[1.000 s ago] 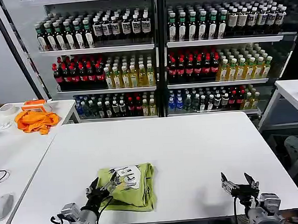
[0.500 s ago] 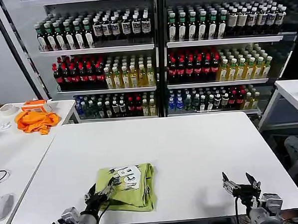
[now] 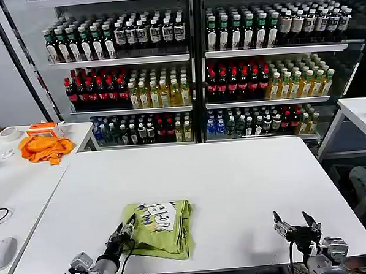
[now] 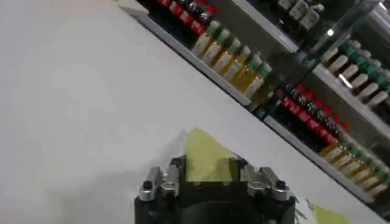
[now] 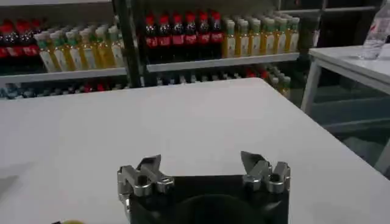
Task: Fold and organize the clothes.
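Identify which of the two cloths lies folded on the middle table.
The lime T-shirt, folded beside the left gripper. The orange cloth lies crumpled on the side table.

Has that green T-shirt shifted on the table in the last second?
Yes. The folded lime T-shirt has slid slightly toward the robot's right across the white table, the left gripper at its edge.

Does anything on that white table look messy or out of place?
Nothing much. The lime T-shirt lies folded near the table's front edge, slightly askew, with the left gripper at its edge.
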Tool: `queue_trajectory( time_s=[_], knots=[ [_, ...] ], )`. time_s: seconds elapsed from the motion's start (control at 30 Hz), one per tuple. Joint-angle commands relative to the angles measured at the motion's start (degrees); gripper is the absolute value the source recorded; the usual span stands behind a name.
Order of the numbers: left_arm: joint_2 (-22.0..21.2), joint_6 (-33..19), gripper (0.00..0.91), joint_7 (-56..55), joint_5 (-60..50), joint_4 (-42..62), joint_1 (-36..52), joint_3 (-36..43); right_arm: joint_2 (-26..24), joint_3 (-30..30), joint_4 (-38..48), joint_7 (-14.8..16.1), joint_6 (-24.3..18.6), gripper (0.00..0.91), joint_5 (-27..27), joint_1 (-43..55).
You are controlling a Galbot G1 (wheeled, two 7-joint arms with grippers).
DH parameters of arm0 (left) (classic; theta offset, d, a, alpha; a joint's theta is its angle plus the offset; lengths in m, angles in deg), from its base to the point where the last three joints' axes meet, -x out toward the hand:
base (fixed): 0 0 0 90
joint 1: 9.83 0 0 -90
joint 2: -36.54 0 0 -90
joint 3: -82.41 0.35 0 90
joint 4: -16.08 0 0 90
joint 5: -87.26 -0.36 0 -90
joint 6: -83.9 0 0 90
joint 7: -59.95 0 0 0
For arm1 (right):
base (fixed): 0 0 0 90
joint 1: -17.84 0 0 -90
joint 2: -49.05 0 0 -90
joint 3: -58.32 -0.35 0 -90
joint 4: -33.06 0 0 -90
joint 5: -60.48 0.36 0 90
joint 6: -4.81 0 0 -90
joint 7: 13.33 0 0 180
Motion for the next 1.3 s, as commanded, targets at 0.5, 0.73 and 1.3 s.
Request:
queue_trajectory(
  time_s=[0.5, 0.73, 1.3],
  knots=[
    [-1.8, 0.34, 0.02, 1.82, 18.5, -4.07, -1.0, -4.93, 0.35, -0.33, -0.91, -0.12, 0.09, 0.907, -0.18, -0.74],
    [4.94, 1.77, 0.02, 2.83, 14.65, -11.82, -1.69, -15.45, 0.23, -0.04, -0.79, 0.06, -0.02, 0.907, 0.04, -0.05],
    [27.27, 7.45, 0.02, 8.7, -13.93, -14.59, -6.97, -23.27, 1.06, 1.97, 1.21, 0.89, -1.44, 0.907, 0.71, 2.59]
  ],
)
